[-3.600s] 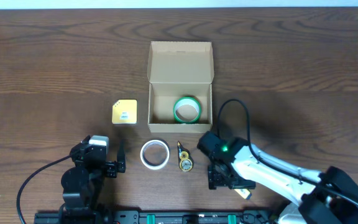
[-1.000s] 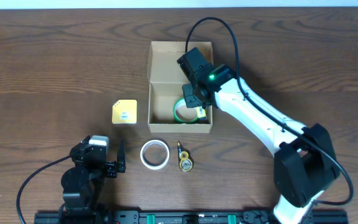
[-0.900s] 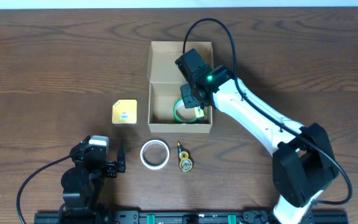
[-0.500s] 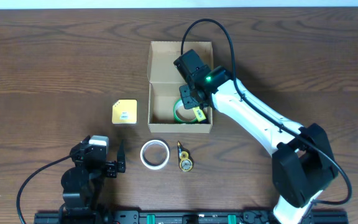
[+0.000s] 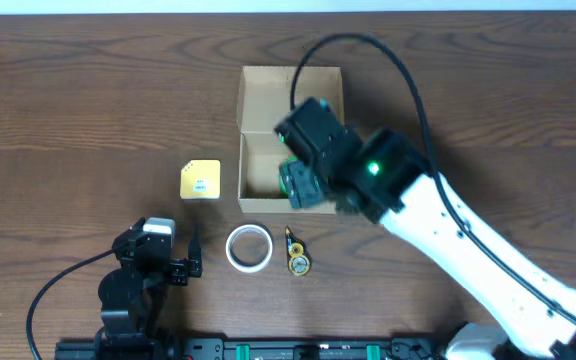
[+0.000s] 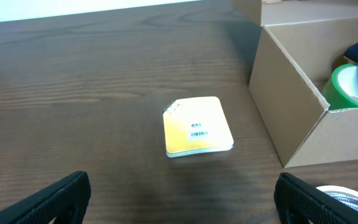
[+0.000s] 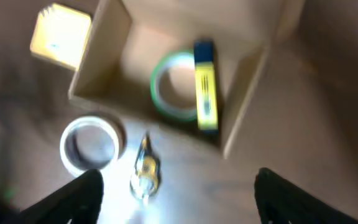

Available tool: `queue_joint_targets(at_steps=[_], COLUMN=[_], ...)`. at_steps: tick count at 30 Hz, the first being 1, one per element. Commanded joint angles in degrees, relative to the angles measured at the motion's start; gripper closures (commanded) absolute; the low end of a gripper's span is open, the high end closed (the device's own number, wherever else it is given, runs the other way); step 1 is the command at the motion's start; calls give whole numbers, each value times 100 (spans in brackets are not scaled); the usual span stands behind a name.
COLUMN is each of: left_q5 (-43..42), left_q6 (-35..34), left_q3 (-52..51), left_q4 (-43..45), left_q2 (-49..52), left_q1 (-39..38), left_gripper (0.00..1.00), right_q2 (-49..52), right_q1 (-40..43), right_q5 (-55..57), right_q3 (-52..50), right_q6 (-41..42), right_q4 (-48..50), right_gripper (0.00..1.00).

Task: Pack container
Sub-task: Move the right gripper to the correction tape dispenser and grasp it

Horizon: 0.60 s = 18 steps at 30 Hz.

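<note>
Right pincer (image 7: 178, 177): we saw its jaws spread wide with nothing between them, hanging above the box (image 7: 104, 50).
Left pincer (image 6: 182, 180): its jaws were also far apart and empty, low over the table (image 5: 68, 100), in front of the box and off to its left.
Box: plain brown cardboard, upright, with the flap lid folded back on its far side and the top open.
Inside the box: a green tape roll (image 7: 166, 87) lay flat. A yellow and blue stick (image 7: 205, 87) lay at the roll's right side, on it or against it, we could not tell.
Outside the box: a white tape roll (image 5: 249, 248) and a small yellow and black thing (image 5: 296, 252) sat just in front of it, with a yellow pad (image 5: 200, 180) to its left.
Done: we judged two things packed.
Left to do: we judged that up to three things still had to go in and the lid still had to be shut.
</note>
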State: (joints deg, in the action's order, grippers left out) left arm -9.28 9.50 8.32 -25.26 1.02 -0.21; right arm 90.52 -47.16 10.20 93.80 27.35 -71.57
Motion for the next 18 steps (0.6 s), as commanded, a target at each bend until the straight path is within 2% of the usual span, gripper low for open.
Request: queue_joint_targets(at_steps=[1, 2, 4, 9, 14, 18], left_q5=[-68, -68, -68, -66, -68, -68], left_q6=[81, 81, 81, 81, 81, 81], left_q3=[-98, -98, -98, -98, -101, -98], left_q4=[-20, -20, -20, -20, -20, -20], left_q2=[0, 0, 0, 0, 0, 0], left_q1=[20, 20, 20, 20, 20, 20], left_gripper=[4, 5, 5, 5, 5, 4], right_q2=[-170, -181, -179, -179, -175, -175], right_q1=[-304, -385, -625, -1484, -1926, -1860], right_q5=[396, 481, 568, 612, 614, 608], right_q3=[-11, -39, -195, -968, -2343, -3032], right_q6=[1209, 1615, 2562, 4330, 5735, 5855], right_q4=[-533, -796, -1290, -1152, 98, 1200], right_gripper=[5, 1, 1, 1, 5, 5])
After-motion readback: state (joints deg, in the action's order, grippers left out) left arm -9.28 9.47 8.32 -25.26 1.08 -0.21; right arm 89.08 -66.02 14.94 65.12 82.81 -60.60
